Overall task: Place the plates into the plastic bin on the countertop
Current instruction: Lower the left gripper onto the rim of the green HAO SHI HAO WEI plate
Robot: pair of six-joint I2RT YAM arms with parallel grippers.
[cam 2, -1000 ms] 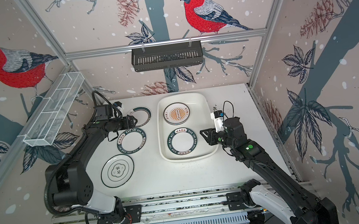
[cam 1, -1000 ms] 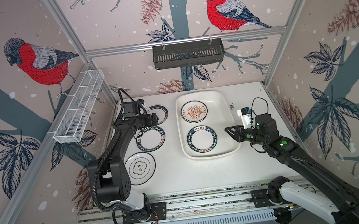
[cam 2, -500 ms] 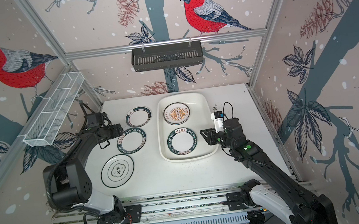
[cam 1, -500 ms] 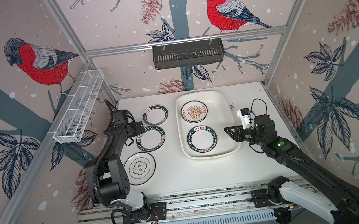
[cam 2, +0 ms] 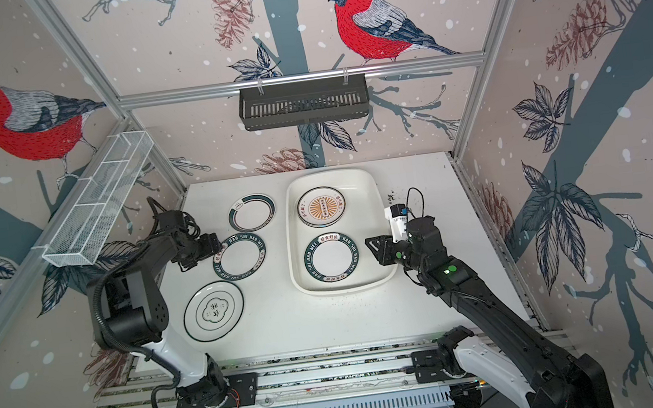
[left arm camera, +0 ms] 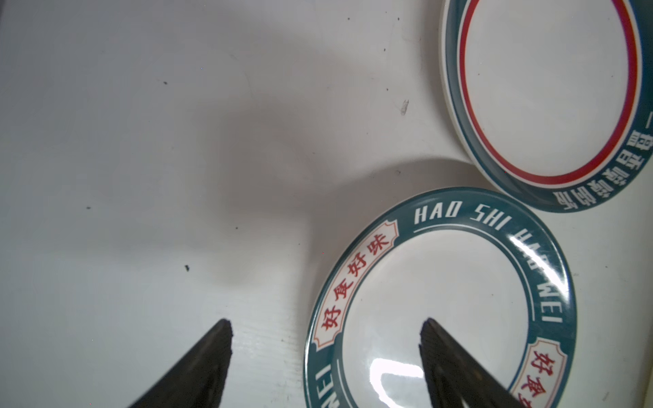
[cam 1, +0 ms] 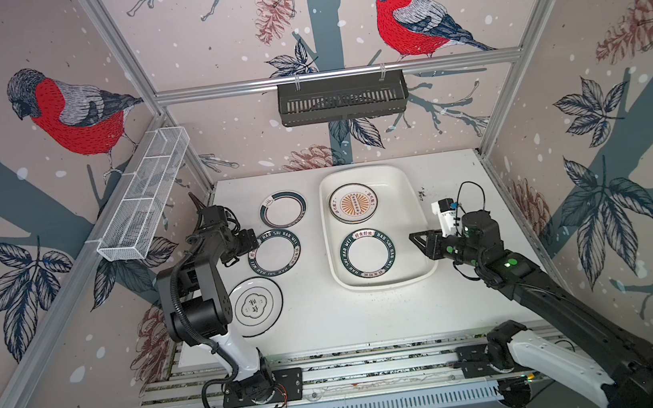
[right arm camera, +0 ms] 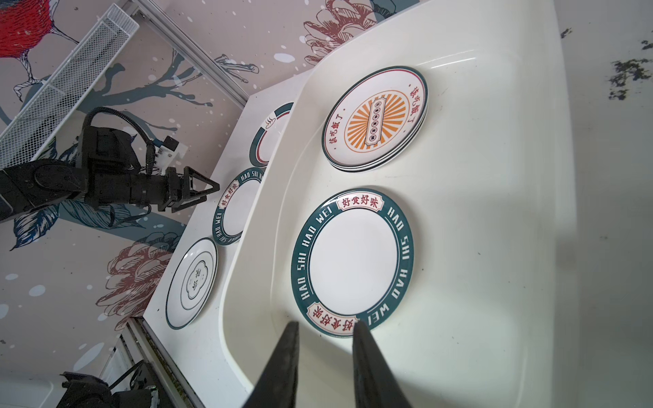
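Lying on countertop [cam 1: 330,322]: lettered plate [cam 1: 275,253], ringed plate [cam 1: 283,209], clover plate [cam 1: 255,305], all left of the bin.
Bin [cam 1: 401,213]: holds sunburst plates [cam 1: 353,209], apparently stacked, and a second lettered plate [cam 1: 367,253].
Left gripper [left arm camera: 325,325]: jaws spread wide, hovering above the lettered plate's rim, gripping nothing.
Right gripper [right arm camera: 325,326]: jaws narrowly parted, empty, over the bin's edge.

White speckled countertop [cam 1: 330,326], plastic bin [cam 1: 397,213] right of centre, three plates [cam 1: 274,252] lying left of it
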